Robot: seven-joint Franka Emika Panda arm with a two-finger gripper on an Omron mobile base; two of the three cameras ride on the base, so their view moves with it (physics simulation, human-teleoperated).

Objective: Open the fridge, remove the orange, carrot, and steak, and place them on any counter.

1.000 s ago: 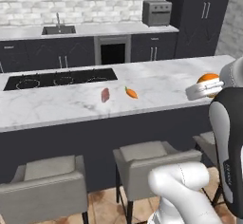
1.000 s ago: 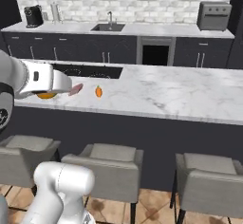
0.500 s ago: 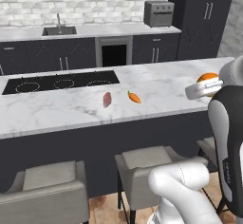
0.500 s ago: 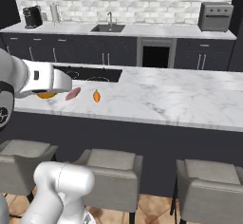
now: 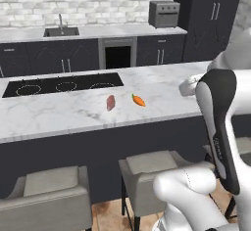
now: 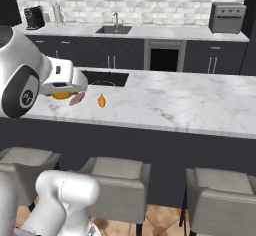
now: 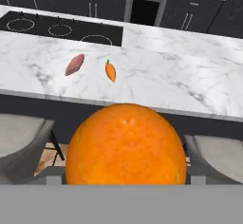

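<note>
A dark kitchen with a white brick back wall surrounds a long marble island worktop (image 5: 73, 115), white with grey veins, and everything here is placed against its black cooktop (image 5: 63, 84). Nearest the cameras, grey padded stools (image 6: 117, 177) stand along the worktop's front side. The hand (image 6: 62, 84) hangs at the worktop's front edge, and in the right base view it sits just in front of the cooktop's near corner. It is pinching the orange (image 7: 126, 144): in the hand view the round fruit sits between the jaws, which stand wide around it, and in the right base view a sliver of the orange (image 6: 61, 95) peeks out under the hand. On the marble, just in front of the cooktop's right end, the steak (image 7: 75, 64) lies flat, its long axis running from the front edge toward the cooktop, slightly slanted in the hand view. Just beside it, farther from the cooktop's middle, the carrot (image 7: 110, 71) lies apart from the steak and at an angle to it, green tip toward the cooktop and tapered end toward the front edge. Beyond the cooktop, a back counter carries a sink (image 5: 61, 31) with a tap, a coffee machine (image 6: 34, 17) and a grey toaster oven (image 5: 164, 13). No writing or label can be read anywhere.
</note>
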